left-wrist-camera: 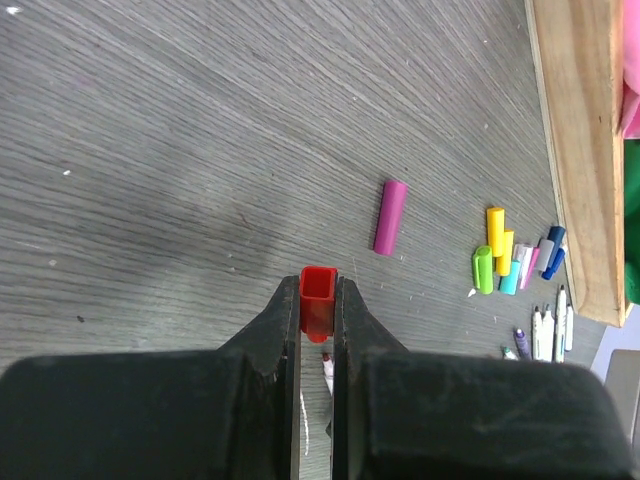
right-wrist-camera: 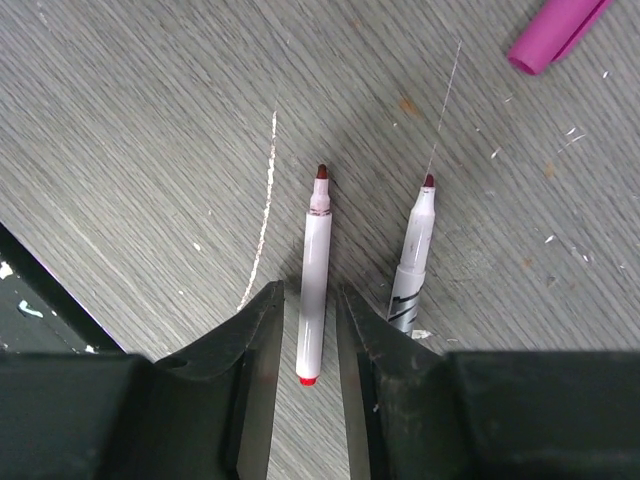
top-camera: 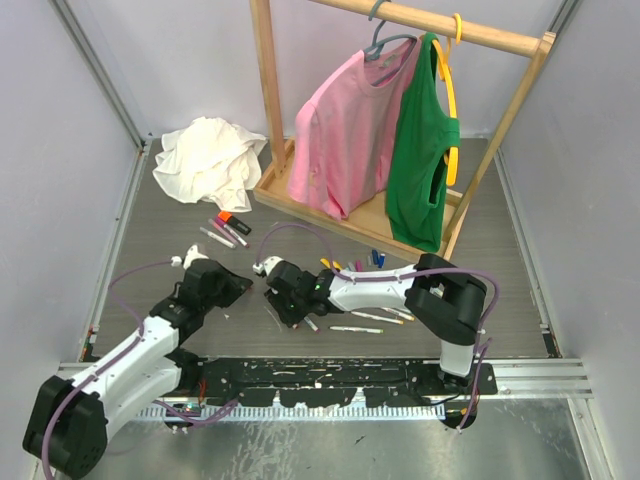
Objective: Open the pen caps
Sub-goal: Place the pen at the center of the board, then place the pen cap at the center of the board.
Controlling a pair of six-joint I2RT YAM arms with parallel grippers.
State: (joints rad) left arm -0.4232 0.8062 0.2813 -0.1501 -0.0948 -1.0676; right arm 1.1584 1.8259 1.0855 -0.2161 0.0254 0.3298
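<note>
Left gripper (left-wrist-camera: 318, 288) is clenched on one red cap (left-wrist-camera: 318, 305), pinched right at the fingertips. It's short and stubby, and its squarish open mouth is showing. Just past the tips, one magenta cap (left-wrist-camera: 390, 216) lies on its side on the grey table (left-wrist-camera: 150, 150), clear of the jaws. Further right, near the wooden rack base (left-wrist-camera: 575, 150), there's a cluster of loose caps (left-wrist-camera: 505, 255). I count two yellow, one green, one light blue and one pink, plus grey and dark blue ones I can't separate cleanly.

Over to the right gripper (right-wrist-camera: 308, 292). It's released, jaws parted, and one uncapped white pen (right-wrist-camera: 312, 250) lies flat between them with a sliver of gap each side. Its dark red tip points away. Just beside it lies a second uncapped pen (right-wrist-camera: 408, 265) with a printed barrel and a red tip too.
</note>
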